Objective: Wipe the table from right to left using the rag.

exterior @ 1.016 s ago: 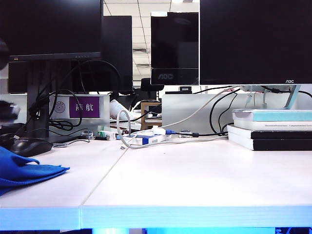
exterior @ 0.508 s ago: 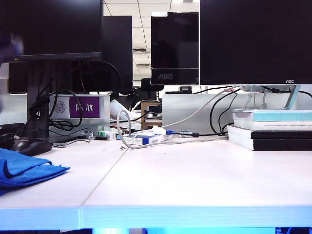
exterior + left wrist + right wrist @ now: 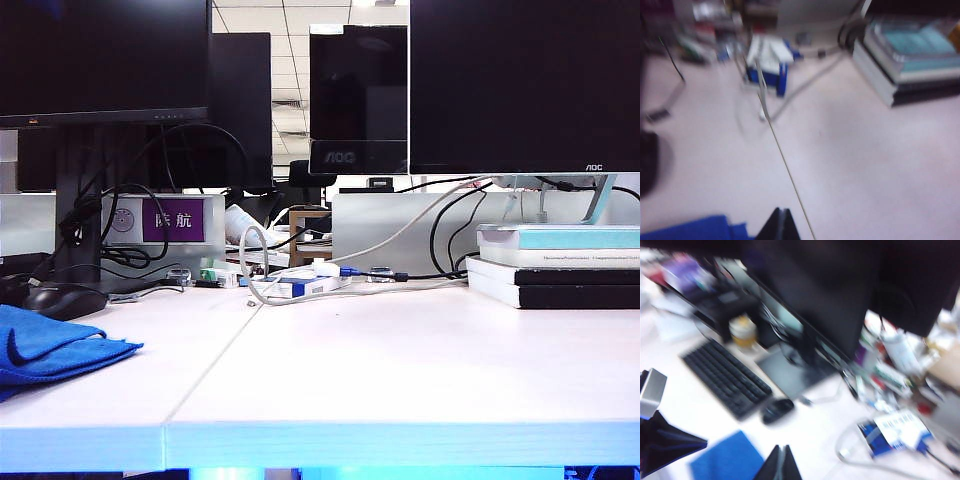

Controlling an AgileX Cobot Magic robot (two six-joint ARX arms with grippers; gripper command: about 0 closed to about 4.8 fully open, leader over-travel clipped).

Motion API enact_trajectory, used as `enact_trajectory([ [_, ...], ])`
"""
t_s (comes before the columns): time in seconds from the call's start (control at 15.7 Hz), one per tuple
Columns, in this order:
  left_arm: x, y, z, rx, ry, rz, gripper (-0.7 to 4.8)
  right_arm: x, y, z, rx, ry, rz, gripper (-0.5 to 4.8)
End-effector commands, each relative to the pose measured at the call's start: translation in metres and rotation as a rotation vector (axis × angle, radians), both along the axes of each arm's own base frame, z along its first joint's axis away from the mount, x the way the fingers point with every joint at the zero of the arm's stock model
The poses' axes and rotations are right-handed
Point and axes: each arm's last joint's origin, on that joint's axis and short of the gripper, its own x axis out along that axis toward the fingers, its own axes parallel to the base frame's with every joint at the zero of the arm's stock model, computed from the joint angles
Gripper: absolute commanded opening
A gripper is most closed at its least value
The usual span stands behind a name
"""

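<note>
So the rag [image 3: 55,347] is just lying at the far left of the exterior view, a crumpled blue heap on the table [image 3: 400,370], running off the left edge of the frame. A black mouse [image 3: 62,299] sits right behind it, near but I can't tell if they touch. Neither arm shows up in that view at all.

The left gripper [image 3: 779,226] peeks in at the lower middle of its wrist view, fingers pressed together with nothing between them, hanging above the table's seam [image 3: 785,170]. A corner of the rag [image 3: 695,229] shows at lower left there, apart from the gripper. Pretty blurry though.

The right gripper [image 3: 779,464] is also pinched together and empty, lower middle of its own blurred view. The rag [image 3: 727,458] is just beside it to the left, with the mouse [image 3: 777,410] and a keyboard [image 3: 725,377] further up.

Books [image 3: 555,265] are stacked at the right of the exterior view.
</note>
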Motion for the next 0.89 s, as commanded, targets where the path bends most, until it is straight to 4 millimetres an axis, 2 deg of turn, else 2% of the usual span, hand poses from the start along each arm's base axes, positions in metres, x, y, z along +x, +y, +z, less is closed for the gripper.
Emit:
enact_trajectory([
  [0.06,-0.035,0.003,0.018,-0.022,-0.144,0.020,-0.06,-0.032,-0.027,0.020,0.070,-0.068,0.025,-0.06],
  [0.13,-0.051,0.006,0.022,-0.029,-0.186,0.023,-0.06,-0.048,-0.034,0.026,0.102,-0.079,0.057,-0.06],
  [0.32,-0.079,0.011,0.025,-0.050,-0.231,-0.026,-0.06,-0.079,-0.062,0.040,0.163,-0.132,0.089,-0.06],
  [0.51,-0.078,0.008,0.014,0.013,-0.225,-0.086,-0.06,-0.087,-0.066,0.042,0.177,-0.140,0.112,-0.06],
  [0.7,-0.056,-0.005,-0.027,0.009,-0.228,-0.120,-0.06,-0.079,-0.054,0.036,0.135,-0.111,0.125,-0.06],
  [0.89,-0.041,-0.015,-0.078,-0.013,-0.236,-0.163,-0.06,-0.059,-0.023,0.018,0.020,-0.015,0.133,-0.06],
])
